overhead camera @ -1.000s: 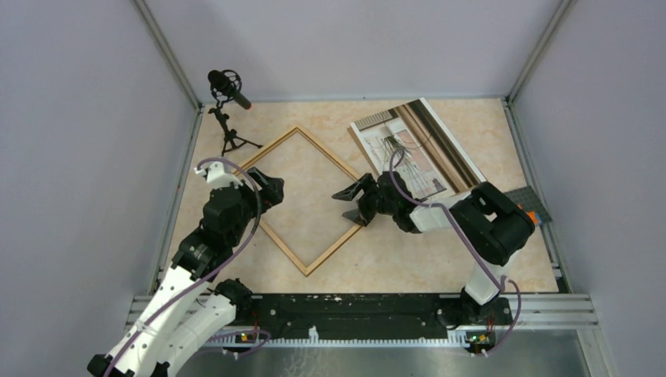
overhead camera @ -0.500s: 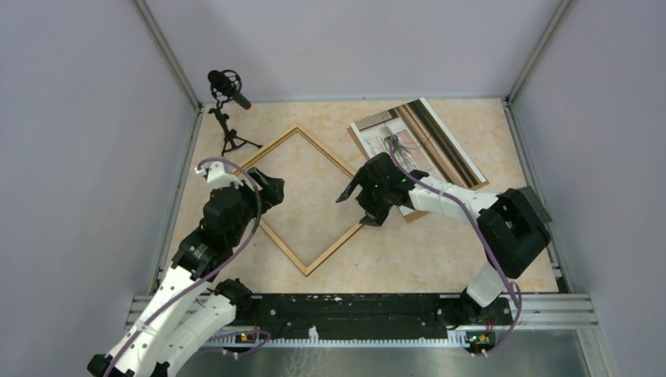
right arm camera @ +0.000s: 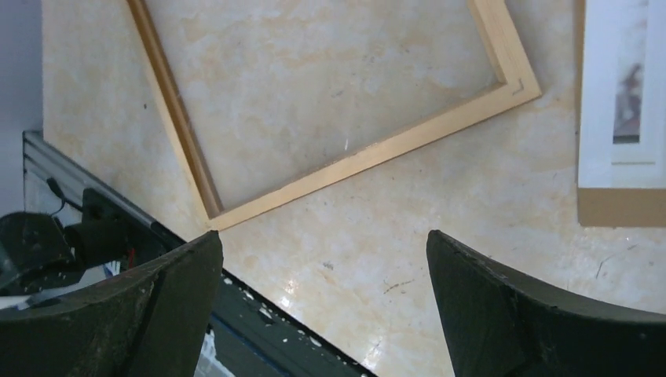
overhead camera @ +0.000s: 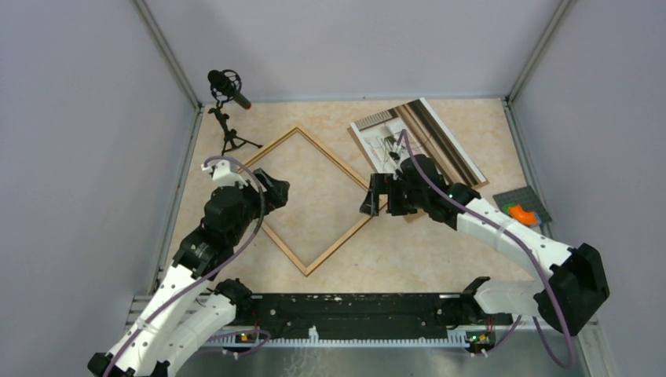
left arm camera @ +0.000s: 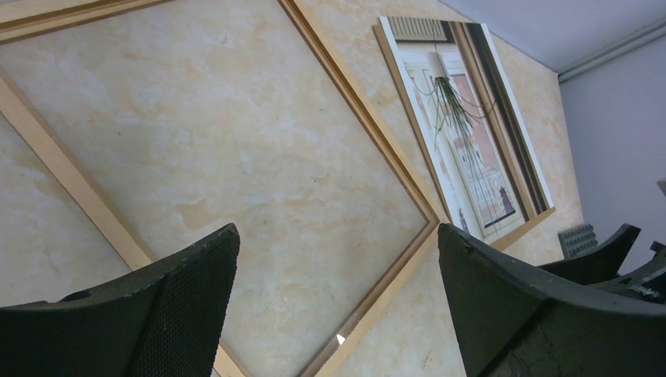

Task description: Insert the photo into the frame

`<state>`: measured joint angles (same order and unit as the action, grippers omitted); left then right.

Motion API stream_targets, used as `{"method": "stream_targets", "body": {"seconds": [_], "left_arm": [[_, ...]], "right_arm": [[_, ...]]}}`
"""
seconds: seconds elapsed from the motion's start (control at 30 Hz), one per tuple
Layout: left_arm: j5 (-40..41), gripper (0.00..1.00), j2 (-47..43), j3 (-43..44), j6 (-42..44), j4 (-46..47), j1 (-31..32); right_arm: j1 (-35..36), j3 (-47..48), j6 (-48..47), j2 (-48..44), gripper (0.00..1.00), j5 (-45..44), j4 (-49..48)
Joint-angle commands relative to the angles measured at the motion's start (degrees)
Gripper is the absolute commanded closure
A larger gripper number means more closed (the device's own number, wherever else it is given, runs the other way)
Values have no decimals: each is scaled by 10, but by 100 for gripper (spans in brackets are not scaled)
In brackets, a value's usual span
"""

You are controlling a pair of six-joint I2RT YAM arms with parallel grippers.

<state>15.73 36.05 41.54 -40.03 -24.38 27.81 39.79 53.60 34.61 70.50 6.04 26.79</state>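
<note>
The light wood frame lies flat like a diamond at centre left, empty inside. The photo lies face up at the back right on a brown backing board. My right gripper is open and empty, hovering between the frame's right corner and the photo's near corner. In the right wrist view the frame and the photo's white border lie beyond the gripper. My left gripper is open and empty above the frame's left side. The left wrist view shows the frame and photo.
A microphone on a small tripod stands at the back left corner. A grey plate with an orange piece sits at the right edge. A black rail runs along the near edge. Walls close in the left, back and right sides.
My right arm has stretched out, its elbow dropping toward the near right, and its gripper has shifted right toward the photo's near corner. The left arm has barely moved.
</note>
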Motion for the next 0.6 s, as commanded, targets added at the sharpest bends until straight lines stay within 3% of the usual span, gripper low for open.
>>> {"method": "stream_targets", "body": {"seconds": [0.0, 0.17, 0.27, 0.33, 0.57], "left_arm": [[-49, 2, 21, -8, 16, 20, 0], [-24, 2, 65, -25, -23, -28, 0], [-6, 2, 87, -39, -59, -51, 0], [2, 2, 94, -51, -93, -65, 0], [-32, 2, 124, -99, -143, -52, 0]], "right_arm": [[-5, -40, -66, 12, 1, 118, -122], [8, -75, 11, 73, 6, 156, -234], [27, -90, 62, 108, 27, 148, -299], [38, -99, 85, 131, 34, 142, -334], [44, -104, 104, 180, 43, 114, -370]]}}
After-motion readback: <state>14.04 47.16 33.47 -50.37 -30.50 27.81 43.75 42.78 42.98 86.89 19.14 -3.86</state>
